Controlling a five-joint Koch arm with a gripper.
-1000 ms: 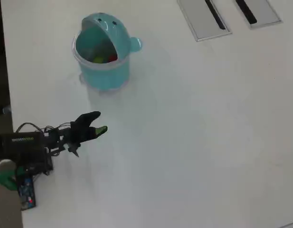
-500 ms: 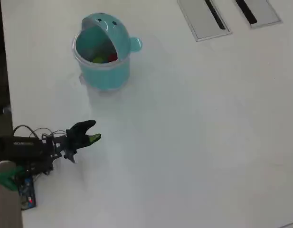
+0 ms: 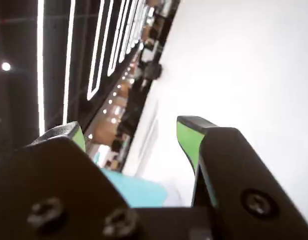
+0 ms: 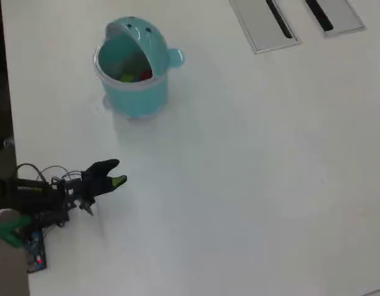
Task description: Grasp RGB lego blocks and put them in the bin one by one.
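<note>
The teal bin (image 4: 137, 98) stands at the upper left of the white table in the overhead view, its domed hood tipped back and a knob on its right side. Inside it I see a red block (image 4: 146, 75) and a yellow-green block (image 4: 127, 78); the blue block is not visible. My gripper (image 4: 117, 172) is low at the left, below the bin and apart from it. In the wrist view the gripper (image 3: 129, 125) is open with green-lined jaws wide apart and nothing between them. A blurred teal part of the bin (image 3: 139, 190) shows low between the jaws.
Two flat grey rectangular panels (image 4: 263, 24) (image 4: 334, 15) lie at the top right of the table. The table's left edge runs close to the arm base (image 4: 29, 203). The wrist view looks up past the table edge to ceiling lights.
</note>
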